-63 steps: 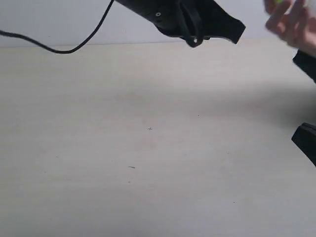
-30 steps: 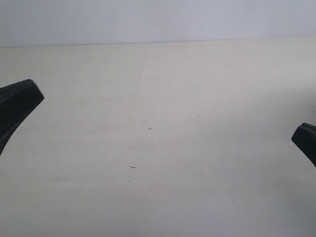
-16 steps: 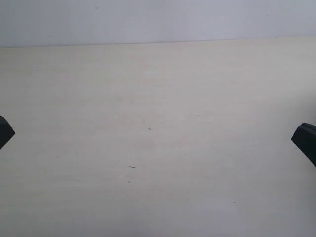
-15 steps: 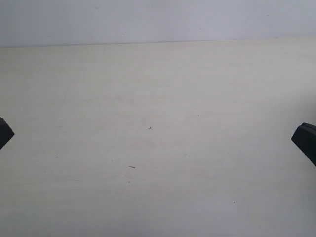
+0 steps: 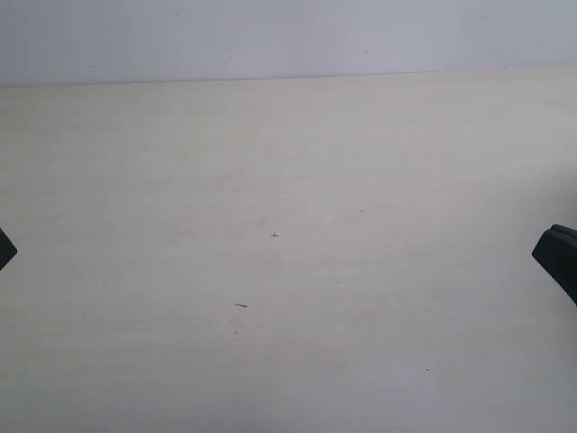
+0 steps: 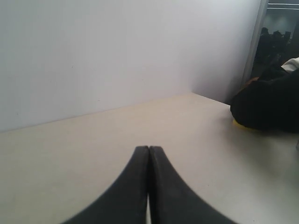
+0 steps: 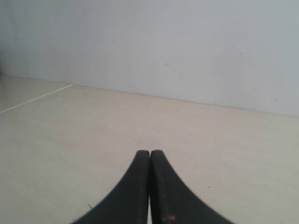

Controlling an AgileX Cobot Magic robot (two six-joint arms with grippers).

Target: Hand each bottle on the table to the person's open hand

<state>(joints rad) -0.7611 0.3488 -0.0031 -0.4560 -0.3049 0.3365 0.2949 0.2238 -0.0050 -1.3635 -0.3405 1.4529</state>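
White wall (image 5: pixel 288 36) backs the wide pale table (image 5: pixel 288 271), and no bottle stands on any part of it that the three views take in, so the handing-over looks finished, or close to it, rather than midway. A black sleeve (image 6: pixel 268 102) lies on the table near its edge in the left wrist view; the person's hand is hidden, so I cannot tell whether it is open, clenched or holding something. The left gripper (image 6: pixel 149 150) and right gripper (image 7: pixel 150 153) hang well above the table at the two sides of the exterior view, each with jaws pressed together on nothing. A yellow sliver (image 6: pixel 242 124) peeps from under the sleeve, perhaps the yellow bottle, though too little shows to be sure. Should a bottle lie out of view, the next move calls for finding it and opening a gripper around its body; otherwise only parking. Tiny specks (image 5: pixel 274 235) dot the table
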